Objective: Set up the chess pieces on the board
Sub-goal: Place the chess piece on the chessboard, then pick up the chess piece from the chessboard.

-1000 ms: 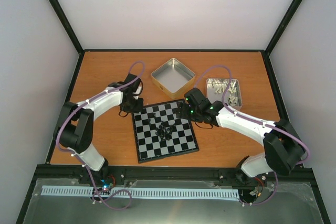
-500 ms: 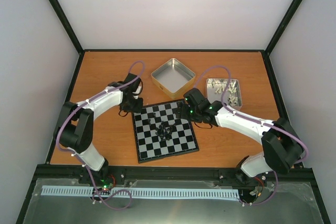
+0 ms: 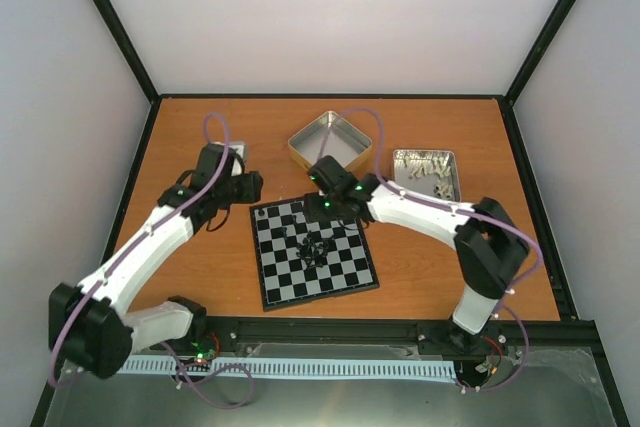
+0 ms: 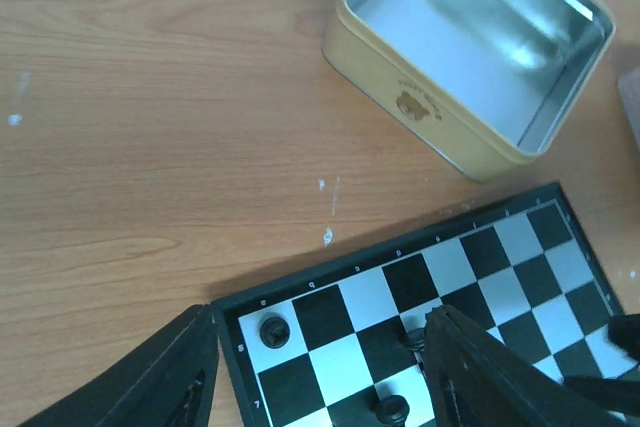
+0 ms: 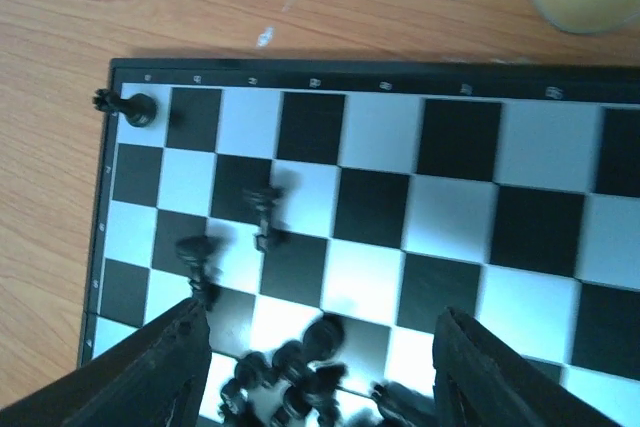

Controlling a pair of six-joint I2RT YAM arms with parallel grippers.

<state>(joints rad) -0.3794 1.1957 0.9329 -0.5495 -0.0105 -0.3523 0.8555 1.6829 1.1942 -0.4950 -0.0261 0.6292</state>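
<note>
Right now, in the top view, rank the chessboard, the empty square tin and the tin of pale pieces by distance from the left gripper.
1. The board, far-left corner beside the left gripper.
2. The empty square tin, behind the board.
3. The tin of pale pieces, far right.

The board (image 4: 400,247) carries tiny white rim marks, too small to read.

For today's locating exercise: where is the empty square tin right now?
In the top view the empty square tin sits far-centre, just beyond the board and left of the tin holding pale pieces.
</note>
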